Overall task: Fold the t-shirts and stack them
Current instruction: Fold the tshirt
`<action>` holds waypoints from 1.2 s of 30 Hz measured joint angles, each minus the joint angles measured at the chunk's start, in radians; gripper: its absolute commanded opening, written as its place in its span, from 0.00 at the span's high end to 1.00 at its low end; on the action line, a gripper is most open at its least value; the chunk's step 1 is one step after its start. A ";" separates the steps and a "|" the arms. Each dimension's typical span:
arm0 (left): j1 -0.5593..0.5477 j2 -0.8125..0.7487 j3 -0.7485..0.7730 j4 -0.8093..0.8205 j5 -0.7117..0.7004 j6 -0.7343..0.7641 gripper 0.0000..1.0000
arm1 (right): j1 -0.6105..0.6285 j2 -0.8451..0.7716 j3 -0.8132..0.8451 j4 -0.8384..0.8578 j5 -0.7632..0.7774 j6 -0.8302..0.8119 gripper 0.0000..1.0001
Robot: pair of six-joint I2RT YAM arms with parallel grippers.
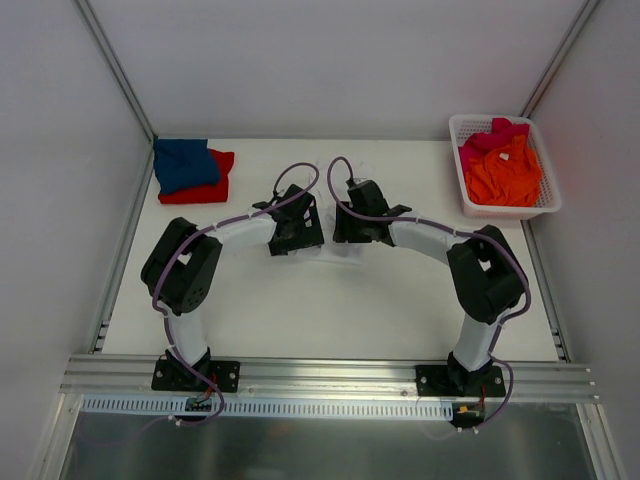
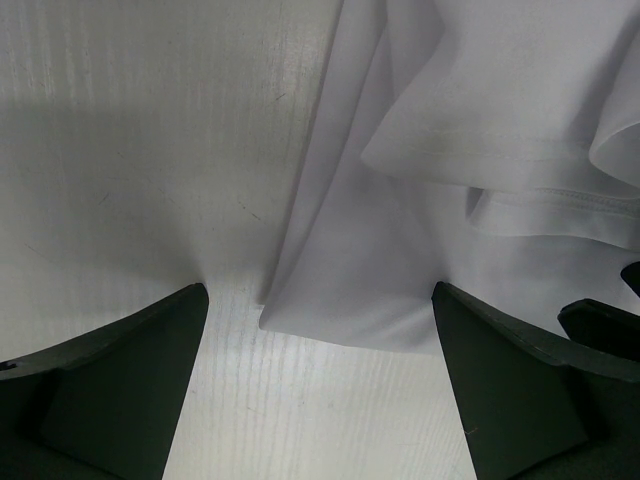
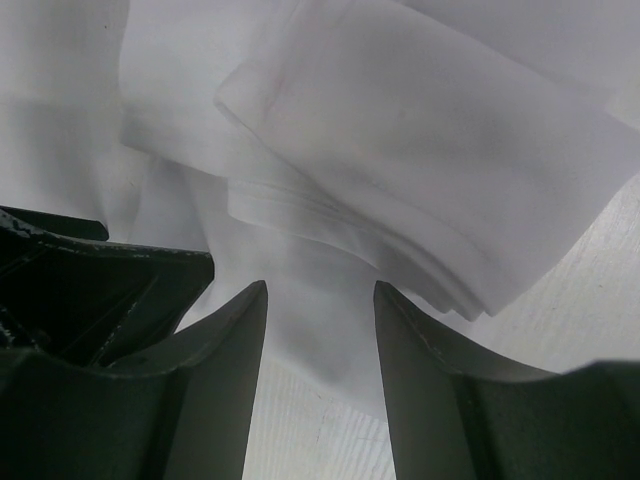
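Observation:
The white t-shirt lies crumpled on the table between my two grippers, in folds and layered edges. My left gripper stands wide open, low over the table, with a corner of the white cloth lying between its fingers. My right gripper is open with a narrower gap, and white cloth lies under and between its tips. Both grippers, left and right, face each other at the table's middle. A folded blue t-shirt rests on a folded red t-shirt at the back left.
A white lattice basket at the back right holds the orange t-shirt and the pink t-shirt. Grey walls with metal rails close the table at back and sides. The other arm's dark finger shows beside my right gripper.

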 measured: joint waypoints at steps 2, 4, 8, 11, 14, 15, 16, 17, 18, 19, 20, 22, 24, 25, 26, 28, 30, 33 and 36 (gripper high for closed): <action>0.000 0.000 0.000 0.000 0.000 0.000 0.02 | 0.000 0.004 0.000 0.005 -0.001 0.000 0.50; 0.000 0.000 0.000 0.000 0.000 0.000 0.02 | 0.000 0.010 0.000 0.013 -0.002 0.001 0.51; 0.000 0.000 0.000 0.000 0.000 0.000 0.02 | 0.000 0.021 0.000 0.020 -0.005 0.003 0.52; 0.000 0.000 0.000 0.000 0.000 0.000 0.02 | 0.000 0.033 0.000 0.026 -0.006 0.003 0.52; 0.000 0.000 0.000 0.000 0.000 0.000 0.02 | 0.000 0.050 -0.001 0.035 -0.008 0.003 0.52; 0.000 0.000 0.000 0.000 0.000 0.000 0.02 | 0.000 0.055 -0.001 0.037 -0.009 0.004 0.52; 0.000 0.000 0.000 0.000 0.000 0.000 0.02 | 0.000 0.059 -0.001 0.040 -0.009 0.004 0.52; 0.000 0.000 0.000 0.000 0.000 0.000 0.02 | 0.000 0.062 -0.001 0.043 -0.009 0.005 0.52; 0.000 0.000 0.000 0.000 0.000 0.000 0.02 | 0.000 0.064 -0.001 0.045 -0.009 0.005 0.52; 0.000 0.000 0.000 0.000 0.000 0.000 0.02 | 0.000 0.065 -0.001 0.049 -0.009 0.006 0.52; 0.000 0.000 0.000 0.000 0.000 0.000 0.02 | 0.000 0.065 -0.001 0.052 -0.009 0.006 0.52; 0.000 0.000 0.000 0.000 0.000 0.000 0.02 | 0.000 0.067 -0.001 0.057 -0.009 0.006 0.52; -0.001 0.000 0.000 0.000 0.000 0.000 0.02 | -0.003 0.069 -0.001 0.058 -0.009 0.006 0.52; -0.001 0.000 0.000 0.000 -0.001 0.000 0.02 | -0.003 0.070 -0.001 0.059 -0.009 0.005 0.52; -0.001 0.000 0.000 0.000 -0.001 0.000 0.02 | -0.005 0.071 -0.001 0.061 -0.008 0.004 0.52; -0.001 0.000 0.000 0.000 -0.001 0.000 0.02 | -0.010 0.074 0.000 0.064 -0.009 0.003 0.52; -0.005 0.002 0.000 0.000 -0.007 0.000 0.02 | -0.018 0.080 0.010 0.063 -0.009 0.001 0.52; -0.013 0.002 0.000 0.000 -0.018 0.000 0.02 | -0.035 0.094 0.034 0.063 -0.008 -0.005 0.52; -0.023 0.003 0.000 0.000 -0.018 0.000 0.03 | -0.055 0.121 0.064 0.063 -0.008 -0.013 0.52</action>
